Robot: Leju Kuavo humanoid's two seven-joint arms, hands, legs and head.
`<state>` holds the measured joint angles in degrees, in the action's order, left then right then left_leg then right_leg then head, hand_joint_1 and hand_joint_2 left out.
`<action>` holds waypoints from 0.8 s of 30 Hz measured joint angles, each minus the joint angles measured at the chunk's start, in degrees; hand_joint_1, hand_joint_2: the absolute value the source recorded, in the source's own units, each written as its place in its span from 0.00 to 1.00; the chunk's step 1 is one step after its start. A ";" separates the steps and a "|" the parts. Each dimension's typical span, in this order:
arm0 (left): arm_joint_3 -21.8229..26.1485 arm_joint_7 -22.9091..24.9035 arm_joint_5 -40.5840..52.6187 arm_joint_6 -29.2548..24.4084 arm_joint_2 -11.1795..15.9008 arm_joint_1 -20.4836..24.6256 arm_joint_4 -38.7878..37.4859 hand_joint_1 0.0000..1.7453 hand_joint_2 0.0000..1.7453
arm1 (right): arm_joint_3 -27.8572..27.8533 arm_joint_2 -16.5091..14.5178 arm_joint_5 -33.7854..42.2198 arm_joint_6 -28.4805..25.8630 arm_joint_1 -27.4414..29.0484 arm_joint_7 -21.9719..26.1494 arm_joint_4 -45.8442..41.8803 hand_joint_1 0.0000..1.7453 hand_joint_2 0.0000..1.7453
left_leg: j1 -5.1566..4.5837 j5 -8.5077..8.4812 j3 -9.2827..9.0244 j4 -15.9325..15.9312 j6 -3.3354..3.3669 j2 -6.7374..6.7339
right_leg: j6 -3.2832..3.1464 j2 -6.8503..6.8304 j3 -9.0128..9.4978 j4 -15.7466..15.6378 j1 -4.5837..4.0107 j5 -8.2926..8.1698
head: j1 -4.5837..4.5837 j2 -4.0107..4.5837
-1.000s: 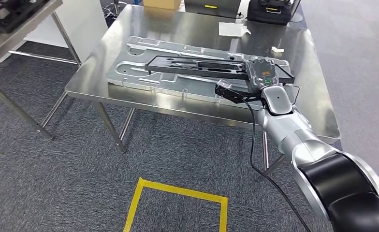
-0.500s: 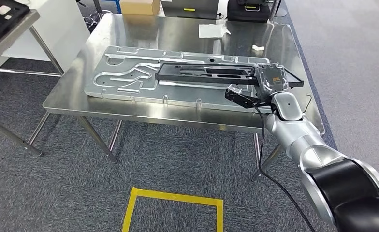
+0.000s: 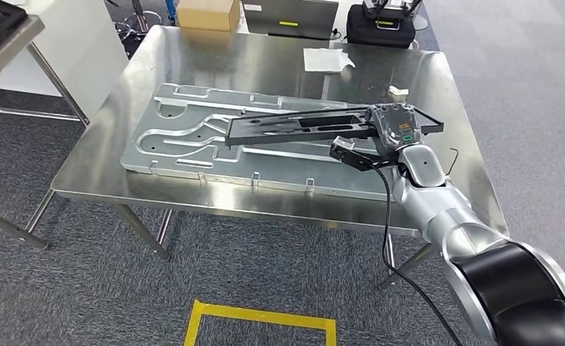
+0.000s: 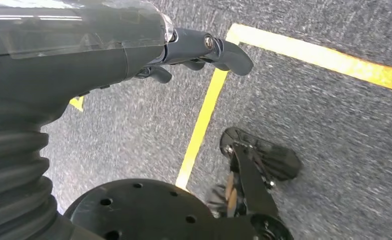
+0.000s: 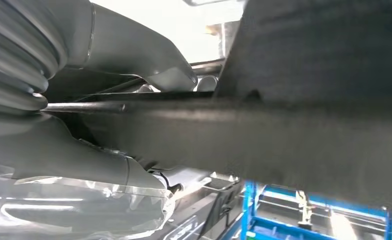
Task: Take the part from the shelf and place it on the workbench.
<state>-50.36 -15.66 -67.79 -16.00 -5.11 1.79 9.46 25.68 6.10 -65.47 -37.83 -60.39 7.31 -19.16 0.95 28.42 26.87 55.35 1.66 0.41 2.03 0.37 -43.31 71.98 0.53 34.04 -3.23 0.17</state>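
Nearest, yellow tape (image 3: 261,317) marks a rectangle on the grey carpet in front of the steel tabletop (image 3: 279,65). The left hand (image 4: 184,47) hangs over that carpet in the left wrist view, its fingers (image 4: 231,55) loosely curled with nothing in them. From the lower right, the silver right arm reaches over the tabletop's near edge. The right hand (image 3: 395,126) grips one end of the part (image 3: 301,128), a long black frame, with the fingers closed around it; the frame extends leftward, tilted slightly above a large silver stamped panel (image 3: 186,133) lying flat on the tabletop. An orange label and a green mark on the back of the hand are too small to read. Farther back lie a small white block (image 3: 398,90) and a white paper (image 3: 326,58). Beyond the tabletop's far edge are a cardboard box (image 3: 207,13) and a black case (image 3: 384,25).
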 joint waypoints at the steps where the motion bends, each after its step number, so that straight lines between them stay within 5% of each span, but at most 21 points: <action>1: 0.11 0.13 -0.28 0.08 -0.01 -0.03 0.00 0.00 1.00 | -0.01 0.10 0.12 -0.05 0.26 0.33 0.01 1.00 1.00 | -0.07 0.97 -1.35 -0.12 -0.13 0.09 | -0.29 -0.02 -0.30 -2.97 -0.11 -1.36 | 0.00 0.01; 4: 0.31 0.17 -0.63 0.81 -0.17 -0.22 -0.01 0.00 1.00 | -0.09 0.95 0.83 -0.71 1.32 1.46 0.02 1.00 1.00 | -0.28 4.13 -4.42 -0.10 -0.68 0.44 | -1.77 0.00 -0.05 -13.50 -1.10 -15.04 | -0.04 0.00; 5: 0.38 0.12 -0.66 1.11 -0.25 -0.24 -0.02 0.00 1.00 | -0.19 1.39 1.08 -1.02 1.79 1.83 -0.04 1.00 1.00 | -0.25 4.93 -5.39 -0.21 -0.92 0.58 | -2.15 0.14 0.18 -15.04 -1.45 -18.10 | -0.05 0.00; 6: 0.48 0.03 -0.67 1.36 -0.27 -0.14 -0.02 0.00 1.00 | -0.30 1.81 1.29 -1.27 2.14 2.13 -0.17 1.00 1.00 | -0.28 5.22 -6.27 -0.13 -1.27 0.63 | -2.41 0.32 0.54 -15.49 -1.74 -18.81 | -0.08 -0.01; 8: 0.75 -0.17 -0.69 1.54 -0.31 -0.04 -0.02 0.00 1.00 | -0.49 2.30 1.51 -1.44 2.28 2.52 -0.50 1.00 1.00 | -0.18 4.92 -7.53 0.32 -1.85 0.45 | -3.08 0.52 2.45 -16.02 -1.66 -17.86 | -0.10 -0.01; 10: 1.00 -0.33 -0.68 1.57 -0.29 0.23 -0.02 0.00 1.00 | -0.57 2.51 1.67 -1.54 1.85 2.70 -0.64 1.00 1.00 | -0.17 5.71 -6.08 4.24 -2.36 0.13 | -3.83 0.63 4.18 -16.94 -1.37 -17.19 | -0.14 0.00; 14: 1.18 -0.49 -0.71 1.60 -0.27 0.64 -0.02 0.00 1.00 | -0.70 2.65 1.87 -1.64 1.76 2.77 -0.66 1.00 1.00 | 0.05 10.88 2.89 15.08 -3.00 -0.01 | -4.16 1.19 4.87 -16.75 -1.23 -15.93 | -0.15 0.00; 16: 1.26 -0.58 -0.90 1.60 -0.24 0.50 -0.02 0.00 1.00 | -0.74 2.81 2.11 -1.69 2.36 2.78 -0.70 1.00 1.00 | 0.07 7.47 4.30 12.46 -3.01 -0.01 | -3.92 1.46 5.12 -16.13 -1.20 -15.21 | -0.15 0.00; 17: 1.31 -0.63 -1.03 1.60 -0.23 0.45 -0.02 0.00 1.00 | -0.79 3.05 2.45 -1.71 2.81 2.91 -0.83 1.00 1.00 | 0.07 4.28 4.02 9.05 -2.91 0.00 | -3.71 1.51 5.26 -15.81 -1.18 -14.87 | -0.15 0.00; 19: 1.37 -0.83 -1.19 1.74 -0.21 0.44 -0.03 0.00 1.00 | -1.09 3.95 3.87 -1.75 3.92 3.85 -1.34 1.00 1.00 | -0.19 0.66 3.55 3.74 -2.37 0.06 | -3.18 1.48 5.20 -15.31 -1.26 -14.58 | -0.15 0.00; 21: 1.38 -1.33 -1.20 2.06 -0.20 0.38 -0.04 0.00 1.00 | -1.75 5.17 5.97 -1.74 5.50 5.46 -2.27 1.00 1.00 | -0.45 0.09 3.76 2.41 -1.48 0.15 | -2.62 1.37 4.83 -15.06 -1.34 -14.60 | -0.14 0.00; 24: 1.38 -1.77 -1.15 2.32 -0.23 0.18 -0.04 0.00 1.00 | -2.71 6.68 8.03 -1.46 7.43 7.02 -3.90 1.00 1.00 | -0.56 -0.63 3.81 2.09 -0.98 0.21 | -2.95 1.23 4.61 -15.04 -1.31 -14.56 | -0.11 0.01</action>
<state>-48.98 -17.43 -68.94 -13.69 -5.34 1.97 9.42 22.97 12.78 -57.44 -39.30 -52.96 14.32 -23.06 0.39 27.80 30.68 57.44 0.68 0.62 -0.92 1.60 -38.70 56.94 -0.78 19.48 -3.35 0.17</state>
